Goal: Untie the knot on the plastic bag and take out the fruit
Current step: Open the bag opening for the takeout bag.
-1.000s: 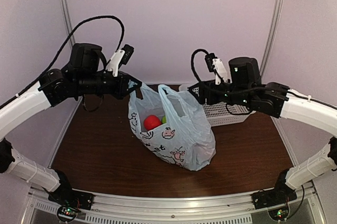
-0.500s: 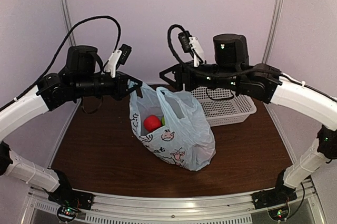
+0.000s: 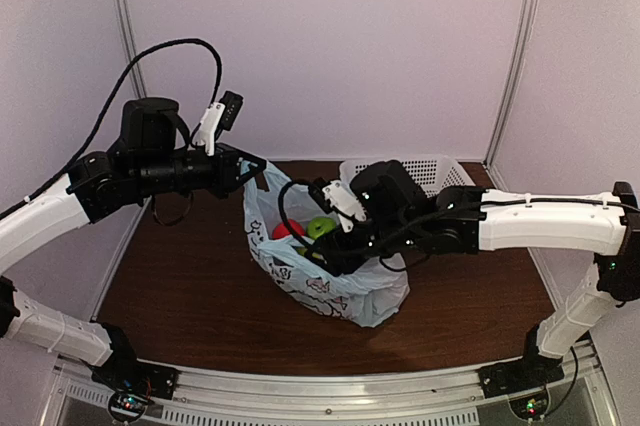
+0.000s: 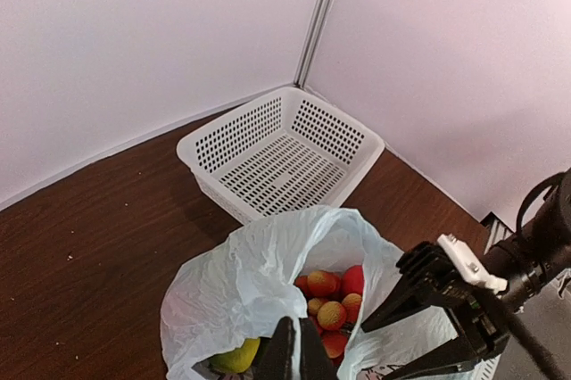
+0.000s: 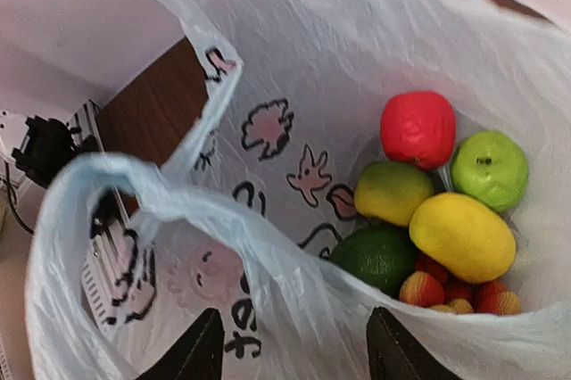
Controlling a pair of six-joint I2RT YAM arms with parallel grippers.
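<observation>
The pale blue plastic bag (image 3: 345, 286) with black cartoon drawings stands mid-table, its mouth gaping; the knot is out of view. My left gripper (image 3: 262, 176) is shut on the bag's rim (image 4: 268, 304), holding it up. My right gripper (image 3: 322, 249) dips into the mouth from the right, open, its fingers (image 5: 203, 349) straddling a fold of the rim (image 5: 303, 309). Inside lie the fruit: a red apple (image 5: 417, 128), a green apple (image 5: 489, 169), a yellow lemon (image 5: 461, 235), a dark green one (image 5: 379, 257) and a cluster of small red ones (image 4: 335, 304).
A white perforated basket (image 3: 435, 168) stands behind the bag at the back right, also seen in the left wrist view as the basket (image 4: 281, 152). Brown tabletop (image 3: 180, 276) lies around the bag. Pale walls close the cell on three sides.
My right arm swung from over the basket leftward and down into the bag's mouth, its jaws narrowing a little. The left gripper kept its hold on the rim.
</observation>
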